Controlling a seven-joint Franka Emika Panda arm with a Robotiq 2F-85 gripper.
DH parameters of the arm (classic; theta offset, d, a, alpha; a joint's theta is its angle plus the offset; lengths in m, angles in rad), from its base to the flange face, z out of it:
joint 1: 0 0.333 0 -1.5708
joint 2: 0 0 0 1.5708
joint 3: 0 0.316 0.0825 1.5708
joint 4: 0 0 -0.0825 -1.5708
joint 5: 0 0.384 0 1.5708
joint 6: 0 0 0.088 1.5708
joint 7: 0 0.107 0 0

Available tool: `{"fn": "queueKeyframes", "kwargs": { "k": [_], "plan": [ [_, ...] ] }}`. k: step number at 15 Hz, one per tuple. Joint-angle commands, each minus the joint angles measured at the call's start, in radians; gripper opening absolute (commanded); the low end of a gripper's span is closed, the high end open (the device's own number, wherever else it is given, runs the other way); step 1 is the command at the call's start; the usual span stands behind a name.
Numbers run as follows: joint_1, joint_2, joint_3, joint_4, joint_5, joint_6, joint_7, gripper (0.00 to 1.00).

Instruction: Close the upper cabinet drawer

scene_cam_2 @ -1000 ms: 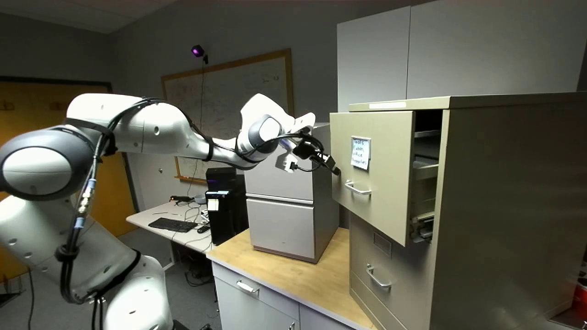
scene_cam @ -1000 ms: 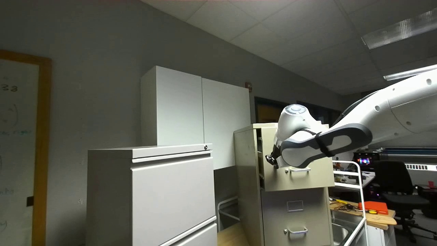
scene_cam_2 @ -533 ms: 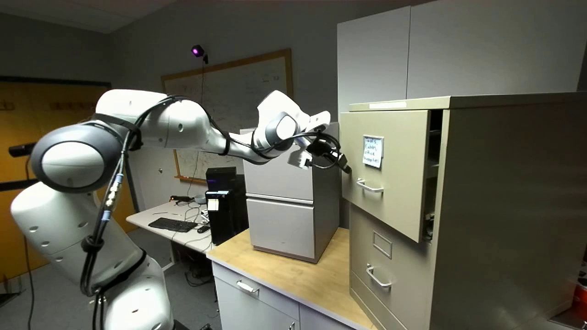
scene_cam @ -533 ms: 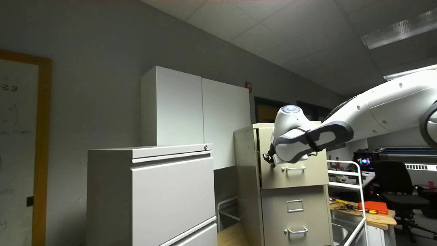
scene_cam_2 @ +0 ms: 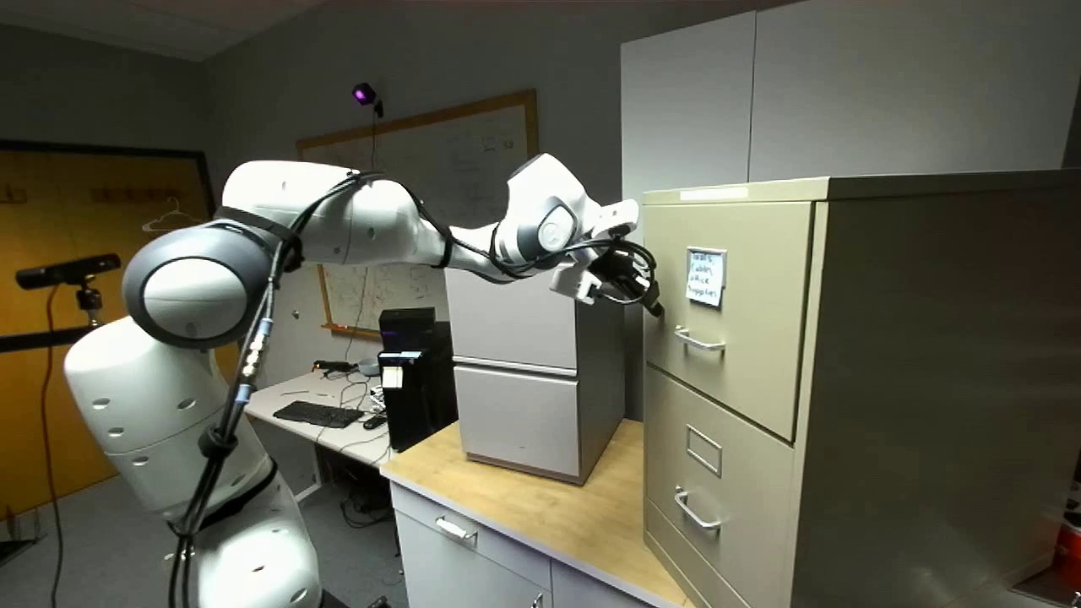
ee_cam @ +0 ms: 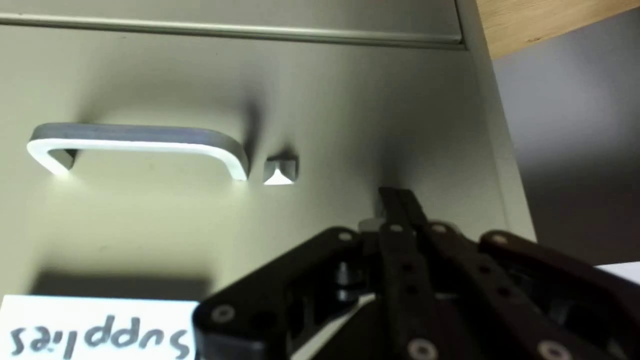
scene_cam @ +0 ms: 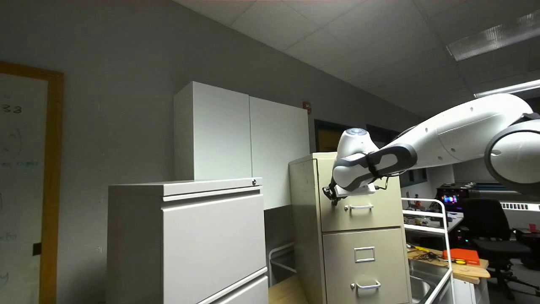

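The upper cabinet drawer (scene_cam: pixel 379 217) (scene_cam_2: pixel 760 279) sits flush with the face of the beige cabinet (scene_cam: pixel 303 219) (scene_cam_2: pixel 937 355) in both exterior views. Its front has a silver handle (scene_cam_2: pixel 699 340) (ee_cam: pixel 140 137), a small square lock and a white label (scene_cam_2: pixel 706 277) (ee_cam: pixel 100 327). My gripper (scene_cam: pixel 333 202) (scene_cam_2: pixel 656 310) is shut and empty. In the wrist view its fingertips (ee_cam: pixel 399 192) are together against or just off the drawer front (ee_cam: pixel 170 205), beside the lock and near the cabinet's side edge. Exact contact cannot be told.
A light-grey lateral cabinet (scene_cam: pixel 211 240) (scene_cam_2: pixel 517 418) stands beside the beige cabinet on a wooden counter (scene_cam_2: pixel 532 507). A white wall cupboard (scene_cam: pixel 221 135) (scene_cam_2: pixel 895 93) is behind. The lower drawer (scene_cam: pixel 337 270) with its silver handle is below. A white rail (scene_cam: pixel 445 236) stands beyond the cabinet.
The upper drawer has moved from sticking out of the cabinet to flush with it. My shut gripper has moved forward with it, fingertips at its front, and the arm has stretched toward the cabinet.
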Motion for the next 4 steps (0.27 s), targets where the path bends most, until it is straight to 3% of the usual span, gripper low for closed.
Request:
{"fn": "queueKeyframes", "kwargs": {
  "k": [1, 4],
  "plan": [
    [0.039, 0.178, -0.043, 0.173, 0.070, 0.042, -0.067, 0.00],
    [0.052, 0.197, -0.063, 0.209, 0.112, -0.001, -0.098, 0.00]
  ]
}}
